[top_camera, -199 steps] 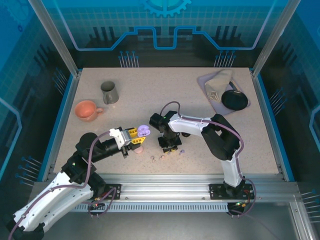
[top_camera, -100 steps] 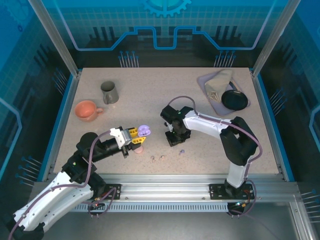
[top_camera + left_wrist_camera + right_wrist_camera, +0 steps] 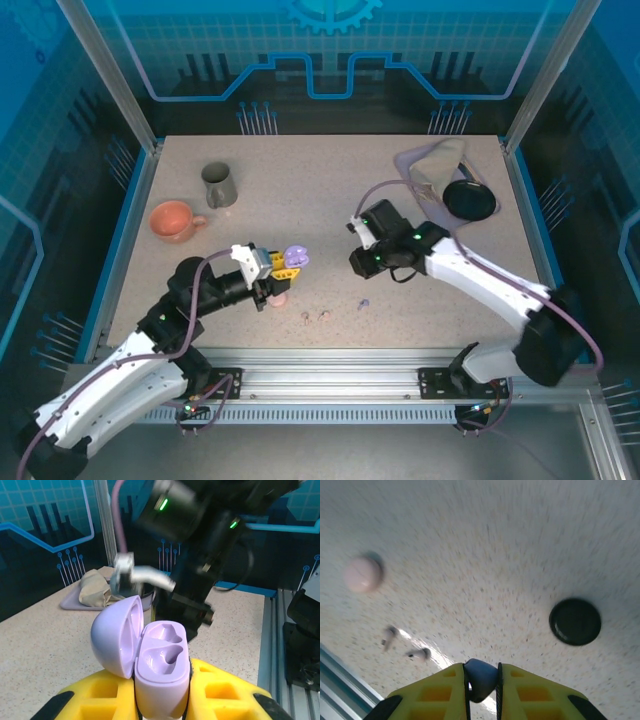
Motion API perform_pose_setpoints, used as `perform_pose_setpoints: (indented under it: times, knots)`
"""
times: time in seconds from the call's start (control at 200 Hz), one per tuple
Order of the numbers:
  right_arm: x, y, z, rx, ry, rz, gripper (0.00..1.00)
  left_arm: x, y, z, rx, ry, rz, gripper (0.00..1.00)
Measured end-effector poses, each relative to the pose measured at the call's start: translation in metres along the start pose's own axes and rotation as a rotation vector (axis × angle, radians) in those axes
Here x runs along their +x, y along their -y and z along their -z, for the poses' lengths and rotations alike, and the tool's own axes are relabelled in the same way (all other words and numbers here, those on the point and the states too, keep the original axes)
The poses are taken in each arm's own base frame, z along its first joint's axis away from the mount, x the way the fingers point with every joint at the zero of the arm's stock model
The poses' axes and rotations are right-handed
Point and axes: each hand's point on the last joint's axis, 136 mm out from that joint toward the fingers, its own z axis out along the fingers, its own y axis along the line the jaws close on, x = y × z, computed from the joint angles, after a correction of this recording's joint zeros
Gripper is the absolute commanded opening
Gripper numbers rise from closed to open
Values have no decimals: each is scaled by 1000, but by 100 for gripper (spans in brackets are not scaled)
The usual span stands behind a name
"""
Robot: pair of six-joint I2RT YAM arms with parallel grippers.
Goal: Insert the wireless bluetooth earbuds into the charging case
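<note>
Off to the right of the lavender charging case (image 3: 161,662), which sits open, clamped in the left gripper (image 3: 279,266), the right gripper (image 3: 483,667) pinches one bluish earbud (image 3: 481,681), while a lavender earbud (image 3: 363,301) and two pale earbuds (image 3: 323,314) lie loose on the near side of that case.

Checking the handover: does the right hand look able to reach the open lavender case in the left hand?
Likely yes: the right hand, gripping an earbud, hangs close beside the lavender case; wells empty, nothing between them.
</note>
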Motion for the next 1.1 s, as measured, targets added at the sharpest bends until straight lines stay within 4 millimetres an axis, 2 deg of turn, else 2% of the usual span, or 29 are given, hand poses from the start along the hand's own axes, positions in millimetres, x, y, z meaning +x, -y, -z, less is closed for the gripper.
perform_pose_setpoints:
  times: [0.21,0.3,0.395,0.485,0.605,0.77,1.101]
  knots:
    - [-41,-24,78,-99,320,138,20,12,-7,-20,5,-36,92,2]
    - [-50,-37,108,-152,425,202,20,16,-10,-31,13,-64,130,1]
    - [-53,-49,127,-200,486,258,20,10,-11,-42,37,-61,155,1]
    - [-55,-61,135,-238,507,306,20,3,-11,-50,60,-41,166,1]
    - [-52,-76,135,-282,508,358,20,-1,-7,-57,87,-28,166,1]
    - [-53,-84,135,-305,509,389,20,-7,-2,-59,112,-16,142,1]
    - [-72,-108,149,-328,544,473,20,-8,1,-58,130,-17,57,1]
